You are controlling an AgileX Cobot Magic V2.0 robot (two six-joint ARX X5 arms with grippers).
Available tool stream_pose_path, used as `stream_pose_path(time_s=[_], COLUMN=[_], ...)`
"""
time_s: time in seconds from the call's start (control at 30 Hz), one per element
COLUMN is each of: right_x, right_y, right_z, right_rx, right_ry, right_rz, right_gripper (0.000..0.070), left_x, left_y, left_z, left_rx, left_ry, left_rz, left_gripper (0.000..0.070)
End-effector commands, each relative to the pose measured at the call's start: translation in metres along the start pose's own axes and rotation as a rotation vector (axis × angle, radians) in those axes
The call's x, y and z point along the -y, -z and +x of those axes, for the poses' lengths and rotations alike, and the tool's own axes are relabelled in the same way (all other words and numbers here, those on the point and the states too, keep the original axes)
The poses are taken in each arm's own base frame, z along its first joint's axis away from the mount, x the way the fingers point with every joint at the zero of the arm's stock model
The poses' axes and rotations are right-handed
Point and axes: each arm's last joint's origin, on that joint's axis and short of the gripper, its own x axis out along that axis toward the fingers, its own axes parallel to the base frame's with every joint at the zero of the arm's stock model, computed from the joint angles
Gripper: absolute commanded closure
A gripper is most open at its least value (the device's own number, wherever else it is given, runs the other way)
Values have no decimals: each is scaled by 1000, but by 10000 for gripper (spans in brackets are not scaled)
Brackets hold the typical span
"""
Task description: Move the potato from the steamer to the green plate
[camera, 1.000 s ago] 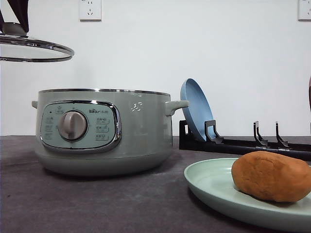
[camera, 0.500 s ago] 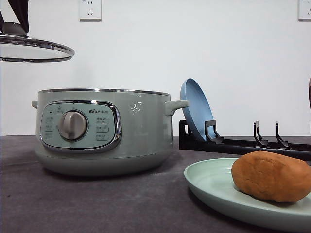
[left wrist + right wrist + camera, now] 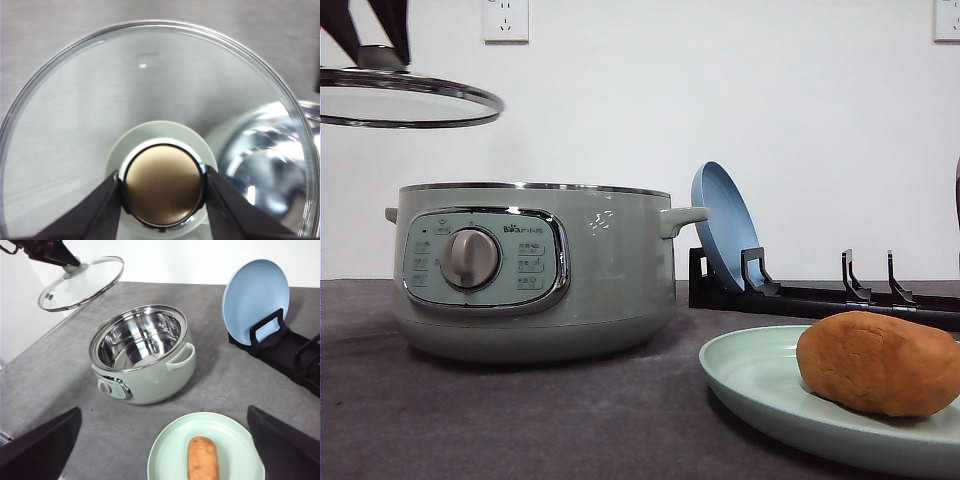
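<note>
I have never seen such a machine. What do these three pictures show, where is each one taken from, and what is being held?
It is a robot with two arms. One camera looks forward over the table; each wrist carries another. The left gripper is shut on the knob of the glass lid, held in the air to the left of the steamer, which is open. From the right wrist, high up, you see the right gripper's open fingers, and below them the potato lying on the green plate. A blue plate stands in a black rack.

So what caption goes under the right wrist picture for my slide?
Potato rests on green plate; steamer stands open, glass lid held aloft.
</note>
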Motion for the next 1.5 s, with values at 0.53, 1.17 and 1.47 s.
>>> stream_pose_path(time_s=[0.53,1.17,1.47], right_x=[-2,-2,-2], right_y=[-4,-4,-4], right_z=[-3,-3,-3], right_rx=[21,19,18], right_ry=[-9,-8,-8], right_rz=[-10,-9,-7], right_gripper=[0,0,0], left_x=[95,127,135], left_y=[9,18,23], left_z=[-5,-8,-3], left_rx=[7,-4,-29], left_ry=[172,230,241], left_rz=[213,287,305], left_gripper=[685,685,686])
